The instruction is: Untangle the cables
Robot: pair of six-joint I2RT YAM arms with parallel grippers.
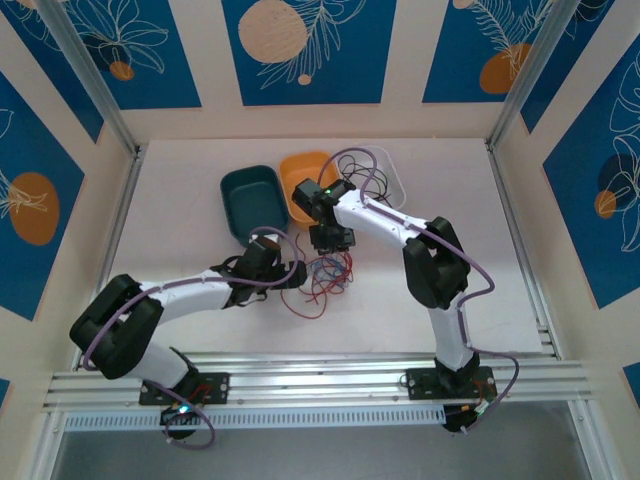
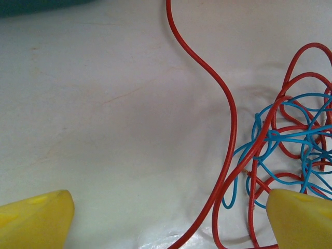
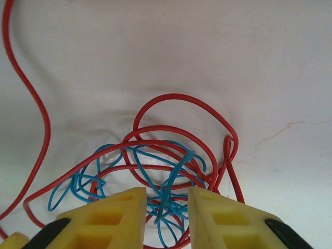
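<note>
Right pincer (image 3: pixel 167 210) straddling the cables (image 1: pixel 325 278), left pincer (image 2: pixel 168 225) beside them
The right one's fingers (image 3: pixel 111 218) stand narrowly parted around a blue strand, not visibly pinching; the left is spread wide. The red-and-blue tangle lies on the bench (image 1: pixel 470 230), near a green tub (image 1: pixel 250 200).

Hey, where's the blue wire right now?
In the right wrist view the blue wire lies knotted inside the red wire loops, low in the middle of the picture, with one strand running into the gap between the right gripper's open jaws.
</note>
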